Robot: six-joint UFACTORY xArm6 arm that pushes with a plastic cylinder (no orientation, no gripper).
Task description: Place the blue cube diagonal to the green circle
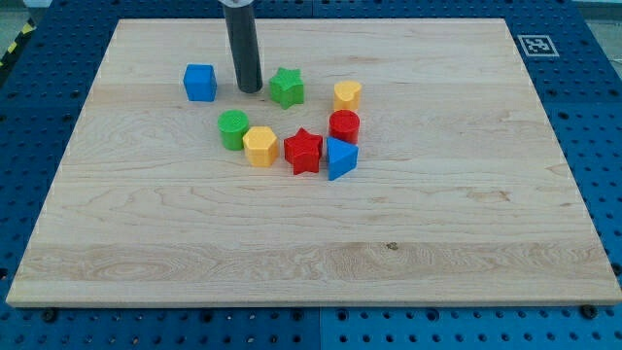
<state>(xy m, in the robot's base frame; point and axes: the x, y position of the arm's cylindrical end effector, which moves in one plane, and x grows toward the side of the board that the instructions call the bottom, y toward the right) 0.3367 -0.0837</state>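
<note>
The table (486, 224) is a light wooden board resting on a blue perforated base (603, 117). It carries 8 blocks, all grouped in the upper left-centre area.

The arm has no end effector that opens or closes; it ends in a straight dark rod and holds nothing. My tip (250, 91) rests on the table between the blue cube (199, 83) and the green star (286, 87), closer to the star but touching neither block.

The blue cube stands alone at the view's left of the group, well apart from the other blocks. The green circle (233, 129) lies below and to the right of the cube, below my tip.

A yellow hexagonal block (259, 146) touches the green circle on its right side. Next come the red star (303, 151) and the blue triangle (340, 157), close together. The red cylinder (344, 125) sits just above the triangle. A yellow block (347, 94) sits above the red cylinder, to the right of the green star.

A black-and-white marker (535, 44) is fixed at the table's upper right corner.
</note>
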